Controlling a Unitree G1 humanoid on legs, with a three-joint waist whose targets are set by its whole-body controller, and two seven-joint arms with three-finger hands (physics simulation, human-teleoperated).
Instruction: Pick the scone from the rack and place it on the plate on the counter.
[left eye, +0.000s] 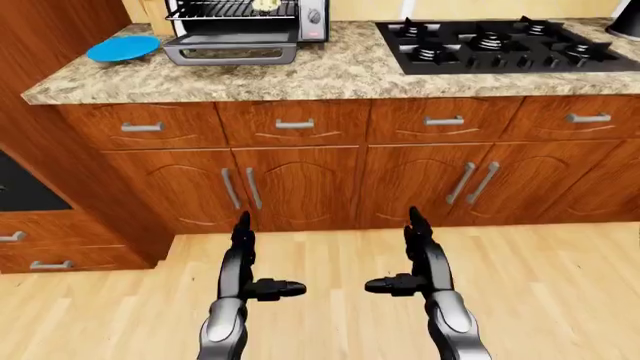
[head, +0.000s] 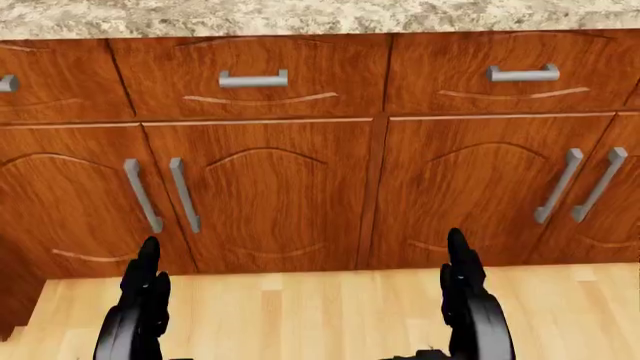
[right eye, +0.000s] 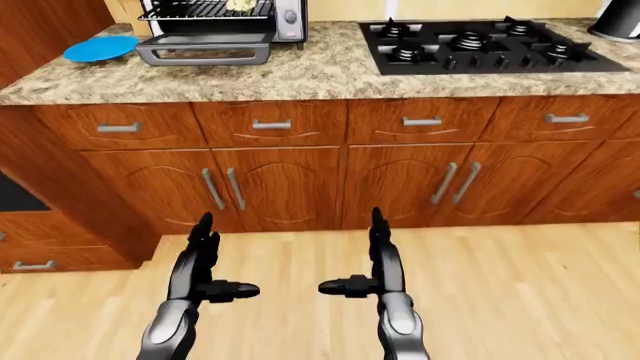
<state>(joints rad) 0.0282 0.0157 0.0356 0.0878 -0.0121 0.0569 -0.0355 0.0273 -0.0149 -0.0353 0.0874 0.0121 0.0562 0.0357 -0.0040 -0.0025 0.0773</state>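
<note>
A pale scone (left eye: 266, 5) lies on the wire rack (left eye: 232, 9) inside an open toaster oven (left eye: 240, 34) at the top left of the left-eye view. A blue plate (left eye: 122, 48) sits on the granite counter (left eye: 330, 75) just left of the oven's lowered door. My left hand (left eye: 250, 259) and right hand (left eye: 410, 255) are both open and empty, fingers straight, held low over the wooden floor, far below the counter. They also show at the bottom of the head view.
A black gas cooktop (left eye: 505, 43) fills the counter's right part. Wooden drawers and cabinet doors (left eye: 300, 180) run under the counter. A tall wooden cabinet (left eye: 40, 150) stands at the left. Light wood floor (left eye: 330, 315) lies between me and the cabinets.
</note>
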